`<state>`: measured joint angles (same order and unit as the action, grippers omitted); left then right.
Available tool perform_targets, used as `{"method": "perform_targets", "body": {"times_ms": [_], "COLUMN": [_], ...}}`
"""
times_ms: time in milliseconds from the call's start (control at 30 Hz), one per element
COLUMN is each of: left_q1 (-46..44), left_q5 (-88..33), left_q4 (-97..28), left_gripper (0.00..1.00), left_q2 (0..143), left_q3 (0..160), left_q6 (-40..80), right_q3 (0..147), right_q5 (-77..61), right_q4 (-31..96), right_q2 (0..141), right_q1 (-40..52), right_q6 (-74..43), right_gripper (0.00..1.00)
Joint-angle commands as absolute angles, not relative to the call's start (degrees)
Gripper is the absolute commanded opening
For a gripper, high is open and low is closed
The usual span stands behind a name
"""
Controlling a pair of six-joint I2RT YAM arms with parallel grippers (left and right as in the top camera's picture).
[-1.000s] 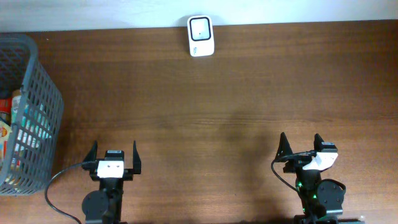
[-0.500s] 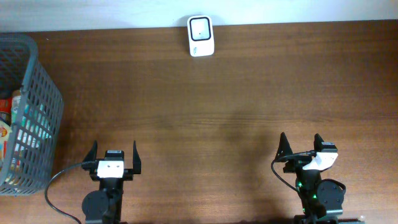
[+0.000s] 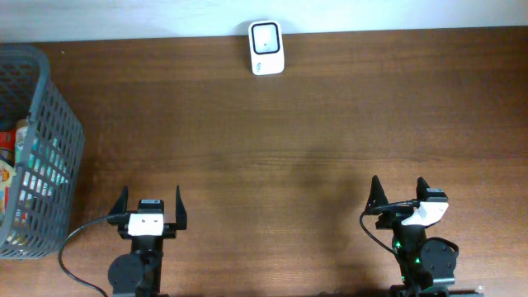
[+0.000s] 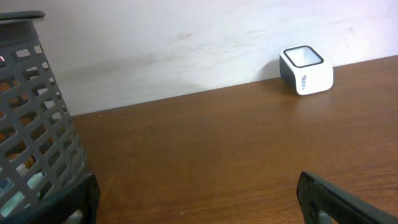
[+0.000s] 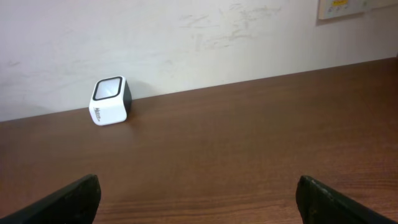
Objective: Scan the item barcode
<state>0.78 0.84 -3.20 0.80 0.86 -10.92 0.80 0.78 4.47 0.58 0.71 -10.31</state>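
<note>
A white barcode scanner (image 3: pixel 266 48) with a dark window stands at the table's far edge by the wall; it also shows in the left wrist view as a small white box (image 4: pixel 306 70) and in the right wrist view (image 5: pixel 111 101). Packaged items (image 3: pixel 10 177) lie inside a grey mesh basket (image 3: pixel 49 124) at the far left; their barcodes are hidden. My left gripper (image 3: pixel 148 206) sits near the front edge, open and empty. My right gripper (image 3: pixel 399 195) rests at the front right, jaws wide apart with nothing between them.
The basket's grey wall (image 4: pixel 34 118) rises close on the left of the left wrist view. A pale wall (image 5: pixel 199 37) runs along the table's back edge. A black cable (image 3: pixel 74 247) loops by the left arm's base.
</note>
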Motion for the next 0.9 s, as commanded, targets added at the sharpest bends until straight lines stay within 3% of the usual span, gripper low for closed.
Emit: {"method": "perform_targets", "body": {"times_ms": [0,400,633,867], "left_q1": [0.8,0.8,0.8,0.8], "left_q5": [-0.1,-3.8,-5.7,-8.2], "left_q4": [-2.9,-6.1,-15.7,-33.1], "left_gripper": [0.99,0.99,0.99,0.99], "left_q2": [0.4,6.5,24.9,43.1], "left_q3": [3.1,14.4,37.2,64.9], "left_q6": [-10.8,-10.6,-10.6,-10.6], "right_q3": [0.3,0.3,0.3,0.3], "right_q5": [0.7,0.7,0.7,0.7], "right_q4": [4.6,4.6,4.6,4.6], "right_q2": [0.3,0.3,0.3,0.3], "right_q1": [1.1,1.1,1.1,1.1], "right_q6": [-10.1,-10.1,-10.1,-10.1], "right_gripper": [0.99,0.99,0.99,0.99]}}
